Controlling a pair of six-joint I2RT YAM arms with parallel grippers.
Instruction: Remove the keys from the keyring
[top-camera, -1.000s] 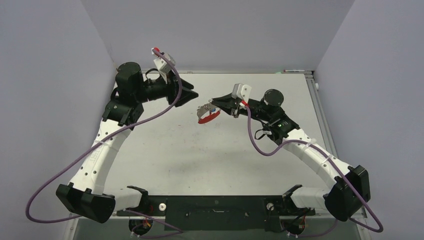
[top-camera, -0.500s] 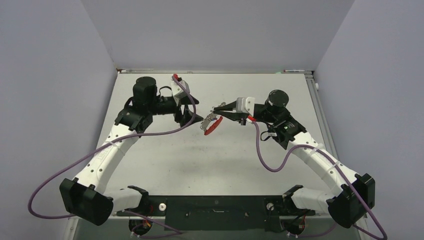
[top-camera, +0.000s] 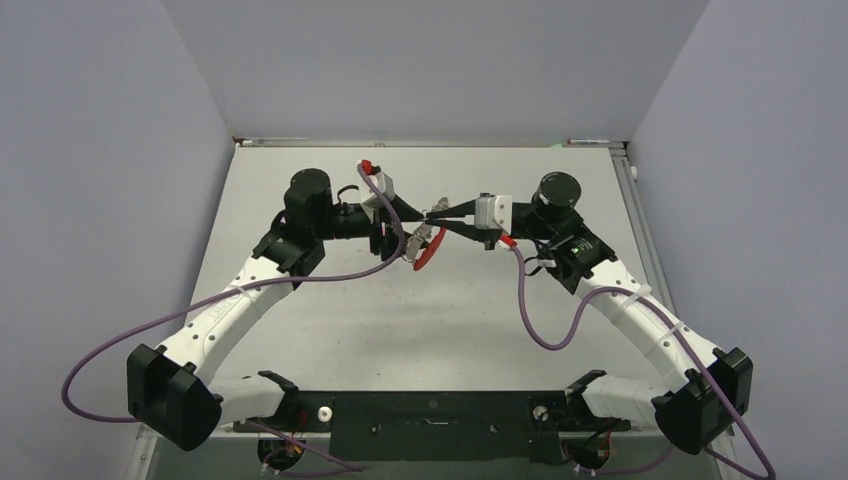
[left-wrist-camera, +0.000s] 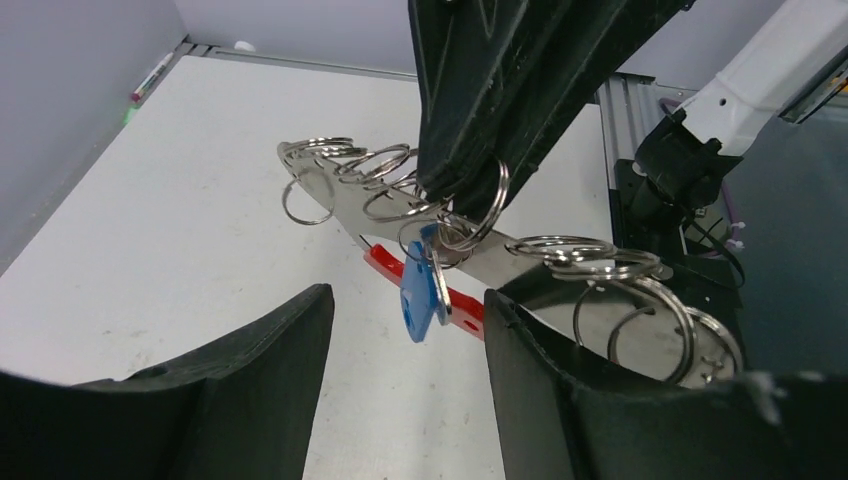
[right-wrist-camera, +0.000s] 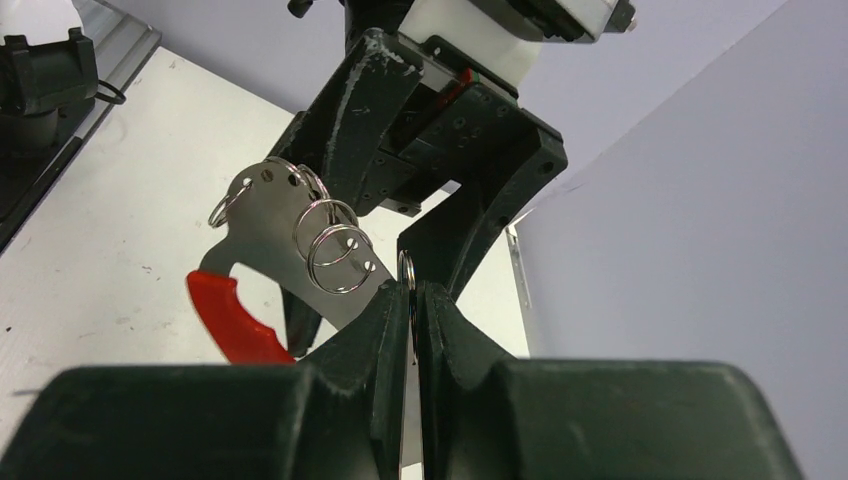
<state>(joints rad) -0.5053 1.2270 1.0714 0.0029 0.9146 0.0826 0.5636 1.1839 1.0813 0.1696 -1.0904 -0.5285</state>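
The left gripper (top-camera: 408, 228) moves in from close by to flank the keyring (top-camera: 428, 250). The right gripper (top-camera: 440, 213) rolls, tipping it.

Top view looks down from behind; wrist views — close, facing — share the keyring (left-wrist-camera: 384, 262) (right-wrist-camera: 236, 322)

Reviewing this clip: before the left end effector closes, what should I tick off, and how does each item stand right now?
1. Right end effector shut on a keyring loop: ok.
2. Keyring held off the table: ok.
3. Left end effector open: ok.
4. Blue key hanging between the left fingers: ok, untouched.
5. Blue key off its loop: not ok.
6. Other keys present: cannot tell, loops overlap.
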